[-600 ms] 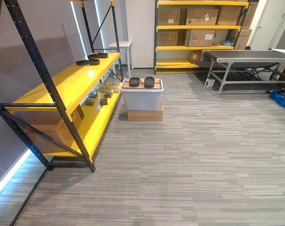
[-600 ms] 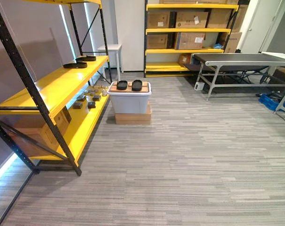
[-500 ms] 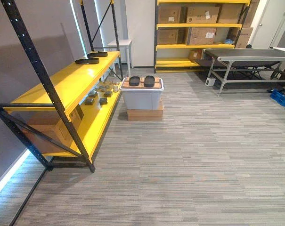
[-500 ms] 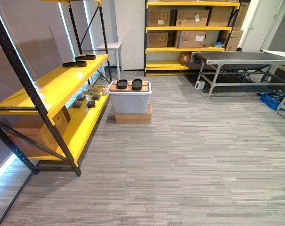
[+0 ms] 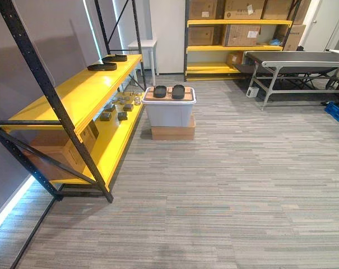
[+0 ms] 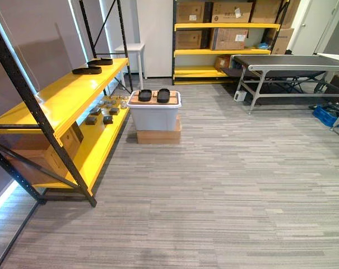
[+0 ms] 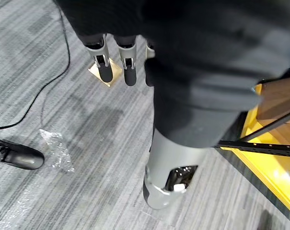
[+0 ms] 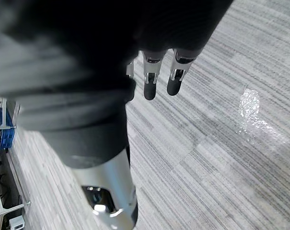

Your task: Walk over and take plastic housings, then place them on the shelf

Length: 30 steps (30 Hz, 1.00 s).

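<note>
Two black plastic housings (image 5: 160, 91) (image 5: 178, 91) lie side by side on the lid of a grey bin (image 5: 169, 115), which stands on a flat cardboard box a few steps ahead. Two more black housings (image 5: 102, 66) (image 5: 114, 58) rest at the far end of the yellow shelf's (image 5: 74, 95) upper level, on my left. My left hand (image 7: 129, 69) hangs over the carpet, fingers straight and holding nothing. My right hand (image 8: 150, 86) hangs the same way, open and empty.
Small parts (image 5: 116, 109) and a cardboard box (image 5: 63, 151) sit on the shelf's lower level. At the back are a rack of cartons (image 5: 239, 33), a white side table (image 5: 142, 45), a conveyor table (image 5: 295, 59) and a blue crate (image 5: 337, 112). Plastic wrap (image 7: 56, 148) is on the floor.
The whole picture has shifted slightly, so the camera has moved. The housings, bin and shelf stay where they were.
</note>
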### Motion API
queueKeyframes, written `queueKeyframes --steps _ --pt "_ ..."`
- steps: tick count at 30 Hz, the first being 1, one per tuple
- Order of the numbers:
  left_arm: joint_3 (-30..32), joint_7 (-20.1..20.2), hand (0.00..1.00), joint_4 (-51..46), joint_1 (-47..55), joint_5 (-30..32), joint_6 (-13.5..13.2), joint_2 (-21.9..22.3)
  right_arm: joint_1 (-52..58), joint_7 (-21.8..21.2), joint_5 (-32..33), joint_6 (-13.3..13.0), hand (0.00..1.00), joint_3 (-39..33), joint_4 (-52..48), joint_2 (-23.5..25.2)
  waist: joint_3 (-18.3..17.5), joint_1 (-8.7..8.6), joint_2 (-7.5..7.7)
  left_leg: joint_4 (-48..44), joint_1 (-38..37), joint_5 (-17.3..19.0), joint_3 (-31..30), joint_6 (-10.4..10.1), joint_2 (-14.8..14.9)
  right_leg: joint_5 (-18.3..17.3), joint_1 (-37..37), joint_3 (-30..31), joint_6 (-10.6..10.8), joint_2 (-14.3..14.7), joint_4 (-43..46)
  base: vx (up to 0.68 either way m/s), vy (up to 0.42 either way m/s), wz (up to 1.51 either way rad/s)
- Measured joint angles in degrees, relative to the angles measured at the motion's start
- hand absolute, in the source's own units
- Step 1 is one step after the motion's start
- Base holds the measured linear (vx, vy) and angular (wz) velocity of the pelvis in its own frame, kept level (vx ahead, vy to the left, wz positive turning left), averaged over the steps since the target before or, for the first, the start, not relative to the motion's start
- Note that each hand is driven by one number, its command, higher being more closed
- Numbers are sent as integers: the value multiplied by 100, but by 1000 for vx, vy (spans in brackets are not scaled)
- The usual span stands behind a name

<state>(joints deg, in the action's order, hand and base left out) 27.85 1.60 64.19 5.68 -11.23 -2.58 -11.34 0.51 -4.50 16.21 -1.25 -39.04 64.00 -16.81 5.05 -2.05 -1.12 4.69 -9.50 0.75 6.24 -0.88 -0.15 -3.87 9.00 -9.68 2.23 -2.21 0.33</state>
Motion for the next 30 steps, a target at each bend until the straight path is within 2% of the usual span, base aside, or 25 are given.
queueKeyframes --steps 7,12,13,14,15,16,18,19,21,23,24,25,26,27,28,29,30 --pt "-28 -4 0 0 114 3 -14 151 17 0 -3 -1 0 430 1 327 15 -1 -14 23 149 3 176 3 18 4 -267 149 -15 23 12 -39 -22 -13" --pt "-157 -20 0 -14 68 9 -63 149 -95 -7 -58 -3 0 665 0 411 161 41 16 22 214 75 388 13 11 7 -408 366 -17 25 74 13 0 -23" --pt "-259 -18 0 -64 43 13 -70 154 -103 -8 -117 -4 0 664 -2 419 255 89 10 -10 142 193 459 5 8 -163 -489 432 71 -2 372 26 22 -20" --pt "-351 -23 0 -89 -1 13 -73 152 -94 -8 -123 -6 0 677 -19 446 360 102 2 -55 67 298 460 36 -4 -461 -697 420 235 -72 1080 23 25 -17" --pt "-417 -28 0 -108 -12 18 -73 151 -93 -5 -123 -7 0 714 -32 461 400 103 -7 -63 11 344 459 67 -6 -571 -861 400 308 -109 1540 35 44 -3" --pt "-520 -43 0 -124 -23 33 -76 142 -62 -6 -123 -9 0 781 -37 530 441 99 -17 -76 -86 403 446 132 -4 -660 -1305 345 376 -197 2595 52 63 9" --pt "-718 -135 0 -127 -93 136 -67 45 44 -6 -123 -8 0 867 -24 711 523 -1 25 -127 -263 481 256 311 -29 -779 -1872 44 383 -440 3948 108 60 37" --pt "-797 -163 0 -130 -138 143 -68 8 142 -10 -125 -8 0 932 -22 809 524 -27 30 -208 -277 581 136 337 15 -924 -2059 -131 371 -506 4020 158 8 49" --pt "-868 -190 0 -127 -305 184 -66 -31 171 -13 -125 -8 0 1090 1 852 597 -78 16 -299 -266 700 -29 301 125 -911 -2341 -371 337 -485 3540 207 -55 50" --pt "-850 -237 0 -121 -518 202 -69 -42 182 -10 -125 -9 0 1101 12 870 652 -187 -2 -302 -285 831 -255 211 308 -751 -2484 -507 161 -317 2468 300 -159 61" --pt "-780 -245 0 -115 -643 266 -72 -45 195 -7 -125 -9 0 1095 17 876 701 -271 6 -287 -370 925 -368 96 458 -416 -2541 -478 0 -150 1653 282 -184 53" --pt "-691 -243 0 -112 -706 324 -73 -44 246 -7 -123 -9 0 1086 16 876 730 -289 27 -280 -480 1018 -417 -14 547 -65 -2565 -405 -7 -59 1076 523 -349 56" --pt "-641 -239 0 -98 -730 372 -74 -9 331 -7 -122 -12 0 1015 15 858 731 -347 33 -258 -659 1191 -480 -132 669 588 -2554 -303 -25 22 965 381 -258 36" --pt "-593 -231 0 -88 -688 378 -76 37 376 -10 -123 -16 0 934 14 850 687 -359 17 -226 -777 1230 -475 -129 778 753 -2513 -267 -194 145 1076 543 -341 15" --pt "-367 -208 0 -75 -682 384 -98 148 382 -19 -123 -18 0 667 15 892 684 -317 -54 -402 -858 1222 -352 -145 900 491 -2582 -215 -470 321 1460 603 -322 -19" --pt "-33 -215 0 -97 -631 381 -109 280 420 -36 -122 -27 0 411 -33 1002 674 -264 -39 -1167 -642 1257 -261 -221 1006 207 -2525 -196 -569 384 1679 726 -376 -21" --pt "128 -224 0 -127 -591 361 -106 378 470 -42 -117 -30 0 314 -48 1051 680 -266 -48 -1821 -421 1284 -262 -266 1053 102 -2370 -207 -626 423 1706 746 -333 0"
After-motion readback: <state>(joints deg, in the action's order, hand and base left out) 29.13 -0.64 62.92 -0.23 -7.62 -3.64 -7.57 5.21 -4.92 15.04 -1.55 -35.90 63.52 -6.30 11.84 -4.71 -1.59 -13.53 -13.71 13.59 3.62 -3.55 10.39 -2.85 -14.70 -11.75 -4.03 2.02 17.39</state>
